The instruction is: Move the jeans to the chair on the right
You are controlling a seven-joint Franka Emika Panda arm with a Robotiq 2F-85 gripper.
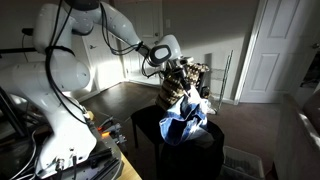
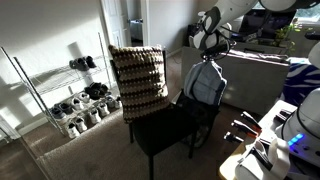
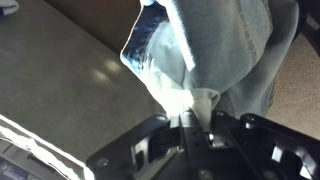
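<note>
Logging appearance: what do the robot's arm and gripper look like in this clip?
The arm is glossy white, built of thick rounded segments. The gripper is black, with angular linked fingers. No markings are legible.

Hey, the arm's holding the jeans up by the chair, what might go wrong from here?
The fingers pinch only a small fold of the jeans, so the heavy hanging cloth may slip free mid-move. In an exterior view the jeans' lower end hangs close to the chair seat and could snag or drag on it.
</note>
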